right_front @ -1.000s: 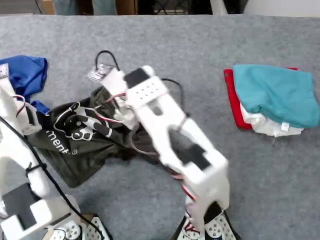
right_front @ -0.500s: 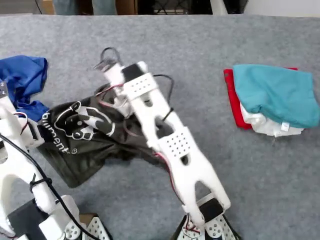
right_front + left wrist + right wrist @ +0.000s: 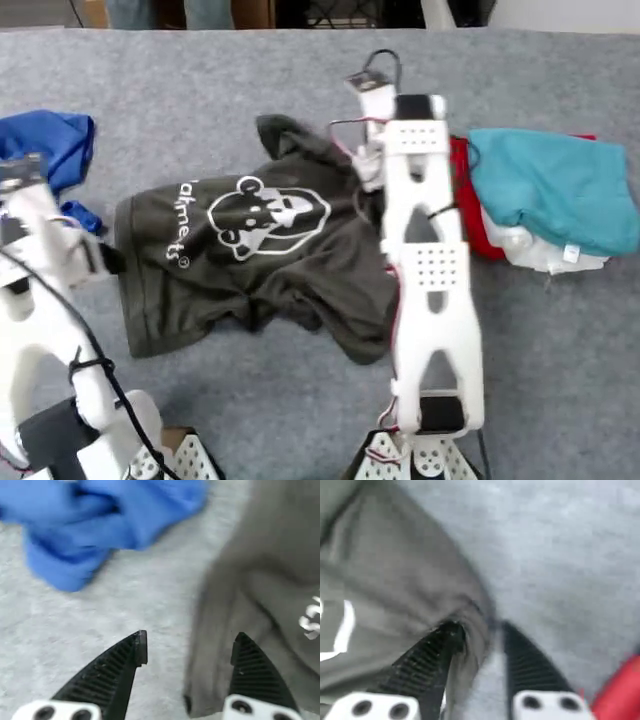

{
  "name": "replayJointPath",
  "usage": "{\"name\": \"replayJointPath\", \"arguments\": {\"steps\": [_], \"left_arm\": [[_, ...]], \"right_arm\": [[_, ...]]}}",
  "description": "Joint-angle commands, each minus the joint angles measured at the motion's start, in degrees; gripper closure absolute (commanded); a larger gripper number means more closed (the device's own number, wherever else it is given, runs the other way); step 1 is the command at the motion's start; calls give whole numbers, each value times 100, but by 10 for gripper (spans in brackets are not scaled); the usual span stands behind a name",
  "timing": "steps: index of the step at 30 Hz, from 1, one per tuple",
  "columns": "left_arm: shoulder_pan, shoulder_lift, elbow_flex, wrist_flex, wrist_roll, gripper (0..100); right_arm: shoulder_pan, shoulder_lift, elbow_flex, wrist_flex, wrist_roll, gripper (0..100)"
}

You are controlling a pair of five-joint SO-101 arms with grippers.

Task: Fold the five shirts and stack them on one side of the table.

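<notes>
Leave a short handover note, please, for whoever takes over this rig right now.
Left end effector: open, at the dark shirt's left edge, cloth beside one finger.
Right end effector: partly open, at the dark shirt's opposite edge, next to the stack.
Things: dark shirt spread print-up in the middle; blue shirt crumpled at the far left; teal shirt lying on top of white shirt and red shirt on the right side.
Done: three shirts stacked.
Left: fold the dark shirt, fold the blue shirt, add both to the stack.
</notes>
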Motion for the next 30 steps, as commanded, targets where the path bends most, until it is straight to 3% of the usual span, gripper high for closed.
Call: {"name": "replayJointPath", "arguments": {"steps": [1, 5, 10, 15, 16, 20, 25, 30], "left_arm": [[673, -193, 321, -360, 264, 715], [1262, -193, 637, -703, 536, 712], [1895, -97, 910, -721, 536, 719], [2264, 686, 971, -747, 527, 927], [2281, 914, 936, -747, 536, 970], [2246, 1776, 752, -712, 536, 975], [2299, 1864, 743, -457, 475, 972], [2237, 1240, 1279, -167, -246, 972]], "right_arm": [[360, -664, -259, 53, 264, 590], [475, -1288, -242, 62, 290, 580], [264, -2571, 585, 62, -97, 759], [-492, -3670, 2703, -18, -281, 987], [-677, -3732, 3152, -97, -299, 977], [-1292, -3679, 4602, -571, -308, 956], [-1354, -3503, 5877, -1319, -343, 975], [-1125, -3609, 6554, -246, -325, 976]]}}
